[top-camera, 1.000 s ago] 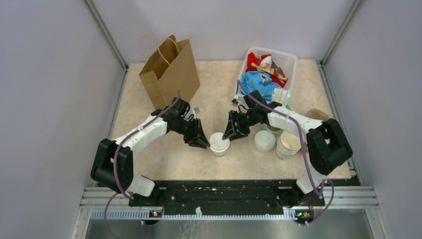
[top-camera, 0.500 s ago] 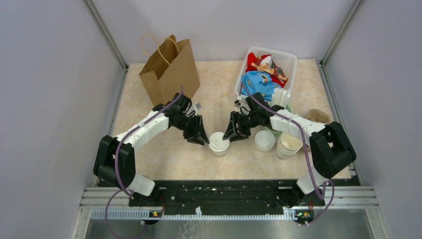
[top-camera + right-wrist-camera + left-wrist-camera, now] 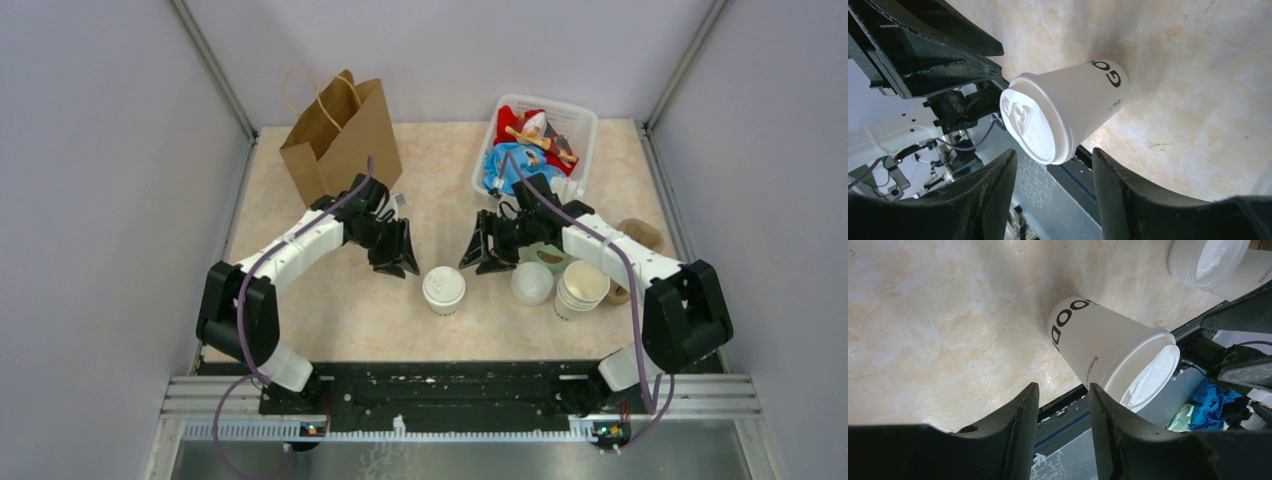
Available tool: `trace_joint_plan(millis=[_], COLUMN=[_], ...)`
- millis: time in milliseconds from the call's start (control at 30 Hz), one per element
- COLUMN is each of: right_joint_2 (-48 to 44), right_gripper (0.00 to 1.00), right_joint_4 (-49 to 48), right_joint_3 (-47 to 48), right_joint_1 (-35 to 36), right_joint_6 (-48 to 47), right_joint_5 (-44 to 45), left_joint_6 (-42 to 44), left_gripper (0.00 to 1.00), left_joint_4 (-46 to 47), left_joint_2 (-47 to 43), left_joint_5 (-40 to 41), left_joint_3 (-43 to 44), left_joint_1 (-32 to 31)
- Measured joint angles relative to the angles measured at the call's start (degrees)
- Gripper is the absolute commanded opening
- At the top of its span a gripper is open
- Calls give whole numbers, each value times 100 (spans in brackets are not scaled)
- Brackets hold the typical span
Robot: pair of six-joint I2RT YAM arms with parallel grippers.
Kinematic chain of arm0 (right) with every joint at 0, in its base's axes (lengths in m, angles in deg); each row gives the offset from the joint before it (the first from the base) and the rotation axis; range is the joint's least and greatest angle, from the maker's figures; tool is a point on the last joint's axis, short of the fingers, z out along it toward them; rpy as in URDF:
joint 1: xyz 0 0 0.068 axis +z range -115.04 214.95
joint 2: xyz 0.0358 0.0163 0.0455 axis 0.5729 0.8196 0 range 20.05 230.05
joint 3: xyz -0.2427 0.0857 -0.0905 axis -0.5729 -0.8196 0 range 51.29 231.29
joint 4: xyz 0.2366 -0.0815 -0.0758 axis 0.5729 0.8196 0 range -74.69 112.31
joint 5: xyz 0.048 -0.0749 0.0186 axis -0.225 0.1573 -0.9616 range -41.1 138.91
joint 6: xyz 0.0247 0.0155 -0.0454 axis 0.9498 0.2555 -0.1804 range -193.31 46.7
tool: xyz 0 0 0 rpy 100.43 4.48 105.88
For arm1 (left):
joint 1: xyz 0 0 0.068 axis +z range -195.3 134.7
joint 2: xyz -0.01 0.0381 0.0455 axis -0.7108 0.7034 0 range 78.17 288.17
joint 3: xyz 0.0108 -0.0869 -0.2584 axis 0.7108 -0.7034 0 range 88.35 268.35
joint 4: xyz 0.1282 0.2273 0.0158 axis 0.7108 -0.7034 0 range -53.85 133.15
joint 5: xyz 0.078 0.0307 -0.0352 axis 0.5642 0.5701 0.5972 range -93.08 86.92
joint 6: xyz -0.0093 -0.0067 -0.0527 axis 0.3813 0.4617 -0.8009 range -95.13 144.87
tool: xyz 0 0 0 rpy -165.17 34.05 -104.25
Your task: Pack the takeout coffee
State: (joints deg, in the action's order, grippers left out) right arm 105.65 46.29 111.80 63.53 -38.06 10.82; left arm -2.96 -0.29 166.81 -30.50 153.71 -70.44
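Observation:
The takeout coffee point(image 3: 443, 289) is a white lidded paper cup with black lettering, standing upright on the table between both arms; it also shows in the left wrist view as the takeout coffee point(image 3: 1108, 347) and in the right wrist view as the takeout coffee point(image 3: 1068, 107). My left gripper point(image 3: 398, 265) hangs to its upper left, apart from it, jaws open and empty point(image 3: 1063, 395). My right gripper point(image 3: 482, 260) hangs to its upper right, also apart, jaws open with nothing between them point(image 3: 1054, 162).
A brown paper bag point(image 3: 341, 140) stands upright at the back left. A white basket point(image 3: 583, 122) with colourful items sits at the back right. Near the right arm are a stack of loose white lids point(image 3: 531, 282), a stack of nested cups point(image 3: 579, 289) and a brown object point(image 3: 640, 234).
Both grippers have drawn back from the cup and opened wider. The cup stands alone with its lid on.

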Motion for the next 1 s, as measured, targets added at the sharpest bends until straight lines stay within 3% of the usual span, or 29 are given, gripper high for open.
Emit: trace_joint_plan(millis=[167,267,1000], right_joint_2=[96,184,337], right_gripper=[37,33,30], right_joint_4=[199,380,448], right_joint_3=[125,190,212], right_joint_1=[-68,-63,144], right_joint_6=[-214,-326,-420], right_joint_5=[127,234,249], left_joint_6=[-28,-76,-378], left_gripper=[49,49,54], left_joint_4=[13,17,188], left_joint_2=[-13,-57,-341], left_joint_5=[-94,-205,-498], left_joint_3=[-96,-197,-557], left_joint_1=[0,0,-70])
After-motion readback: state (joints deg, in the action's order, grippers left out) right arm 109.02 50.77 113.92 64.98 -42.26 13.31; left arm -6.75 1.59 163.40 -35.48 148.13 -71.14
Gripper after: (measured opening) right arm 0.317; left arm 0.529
